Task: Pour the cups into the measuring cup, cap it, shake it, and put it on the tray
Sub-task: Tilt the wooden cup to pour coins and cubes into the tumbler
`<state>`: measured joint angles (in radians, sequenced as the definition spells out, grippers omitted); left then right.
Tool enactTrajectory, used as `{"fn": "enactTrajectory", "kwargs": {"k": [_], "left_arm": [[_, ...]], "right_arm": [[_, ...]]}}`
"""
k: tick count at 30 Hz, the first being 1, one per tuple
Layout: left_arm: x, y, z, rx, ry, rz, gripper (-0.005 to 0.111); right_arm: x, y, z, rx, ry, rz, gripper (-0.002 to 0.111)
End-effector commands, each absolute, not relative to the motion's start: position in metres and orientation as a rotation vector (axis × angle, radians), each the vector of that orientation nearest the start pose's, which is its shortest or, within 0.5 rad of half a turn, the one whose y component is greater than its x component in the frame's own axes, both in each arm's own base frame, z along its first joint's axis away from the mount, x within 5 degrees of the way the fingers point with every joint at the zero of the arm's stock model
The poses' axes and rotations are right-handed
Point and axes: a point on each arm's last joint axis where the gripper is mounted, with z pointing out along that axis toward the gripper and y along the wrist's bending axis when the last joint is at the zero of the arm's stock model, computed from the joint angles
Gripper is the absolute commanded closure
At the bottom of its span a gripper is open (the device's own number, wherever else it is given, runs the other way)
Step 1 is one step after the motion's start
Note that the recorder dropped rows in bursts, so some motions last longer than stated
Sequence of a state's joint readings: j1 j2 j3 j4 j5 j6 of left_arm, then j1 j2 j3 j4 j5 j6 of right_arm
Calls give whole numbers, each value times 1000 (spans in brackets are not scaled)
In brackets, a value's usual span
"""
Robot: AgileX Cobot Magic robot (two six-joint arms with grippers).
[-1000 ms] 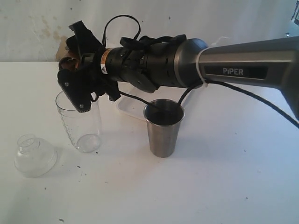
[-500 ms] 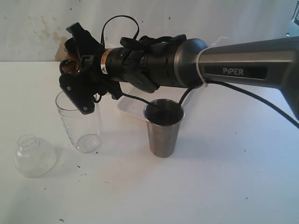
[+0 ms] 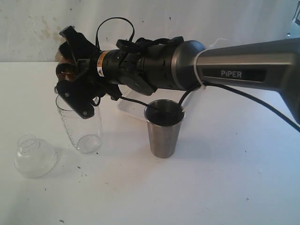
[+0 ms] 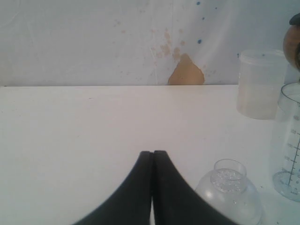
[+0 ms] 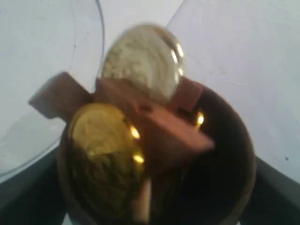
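My right gripper (image 3: 71,72) reaches across to the left and is shut on the brown wooden cup (image 3: 64,70). The cup is tipped on its side just above the mouth of the clear measuring cup (image 3: 80,125). In the right wrist view the wooden cup (image 5: 234,145) holds gold discs (image 5: 101,140) and brown blocks (image 5: 159,122), and the measuring cup's rim (image 5: 96,56) lies beyond its lip. The steel tumbler (image 3: 163,129) stands upright right of the measuring cup. The white tray (image 3: 127,107) shows partly behind the arm. My left gripper (image 4: 153,153) is shut and empty, well above the table.
A clear domed cap (image 3: 34,156) lies on the table left of the measuring cup, close to my left gripper's fingers (image 4: 176,197). A frosted plastic cup (image 4: 259,84) stands by the back wall. The right arm's cable (image 3: 253,98) hangs over the tumbler.
My right gripper has shifted a little left and rolled further, tipping the wooden cup more steeply over the measuring cup. The left gripper has not moved.
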<state>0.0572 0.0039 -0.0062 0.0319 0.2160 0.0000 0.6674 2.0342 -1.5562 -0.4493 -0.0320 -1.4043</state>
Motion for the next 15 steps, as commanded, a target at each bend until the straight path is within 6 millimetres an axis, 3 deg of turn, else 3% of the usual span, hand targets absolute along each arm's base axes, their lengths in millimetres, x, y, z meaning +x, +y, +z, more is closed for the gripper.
{"fn": "enactTrajectory", "kwargs": {"k": [1,15], "left_arm": [[56,4,195,-27,1688,70,107],[56,4,195,-27,1688,70,107]], "right_arm": [[380,303,260,-1886,579,-777,108],[380,303,260,-1921,503,-831,108]]}}
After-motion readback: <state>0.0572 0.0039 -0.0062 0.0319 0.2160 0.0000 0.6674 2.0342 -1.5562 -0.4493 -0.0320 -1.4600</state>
